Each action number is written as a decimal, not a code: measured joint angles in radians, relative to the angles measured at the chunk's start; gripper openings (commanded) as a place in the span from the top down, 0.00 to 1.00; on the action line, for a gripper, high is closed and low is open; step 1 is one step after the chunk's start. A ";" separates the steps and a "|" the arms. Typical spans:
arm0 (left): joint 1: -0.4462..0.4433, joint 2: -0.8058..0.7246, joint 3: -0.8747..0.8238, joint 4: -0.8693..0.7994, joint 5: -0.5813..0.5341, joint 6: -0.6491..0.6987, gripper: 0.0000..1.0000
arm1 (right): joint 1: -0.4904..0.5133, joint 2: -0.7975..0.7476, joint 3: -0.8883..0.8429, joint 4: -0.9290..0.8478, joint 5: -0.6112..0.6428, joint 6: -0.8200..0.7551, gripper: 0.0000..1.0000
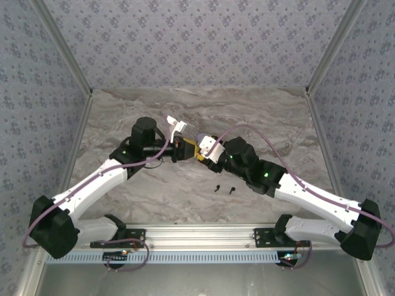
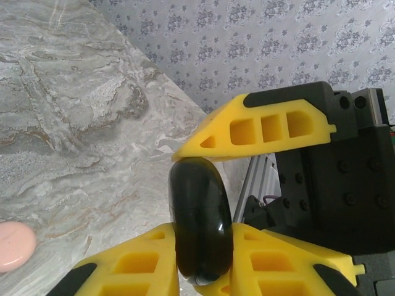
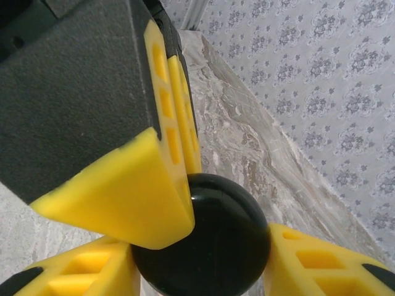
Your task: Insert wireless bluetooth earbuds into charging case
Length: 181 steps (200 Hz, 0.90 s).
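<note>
The left gripper (image 2: 202, 246) was closed on the black case (image 2: 197, 197), pinching its flat faces. The right gripper (image 3: 200, 250) bracketed its rim, but whether it truly clamped could not be told. A pink disc (image 2: 12, 246) lay on the table (image 2: 74, 123), well apart from the left jaws. Seen from above, two black earbuds (image 1: 217, 188) lay on the base side of the meeting jaws, nearer the right arm, their stem direction too small to read. The left wrist view gave the case edge-on, the right its round face
</note>
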 measured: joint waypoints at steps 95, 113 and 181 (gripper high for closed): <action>-0.029 -0.097 -0.116 0.143 -0.109 0.141 0.93 | -0.224 -0.199 -0.032 -0.092 -0.333 0.127 0.00; -0.035 -0.115 -0.159 0.198 -0.126 0.163 0.93 | -0.285 -0.232 -0.058 -0.051 -0.418 0.194 0.00; -0.057 -0.129 -0.188 0.279 -0.141 0.212 0.94 | -0.309 -0.105 -0.064 0.031 -0.501 0.315 0.11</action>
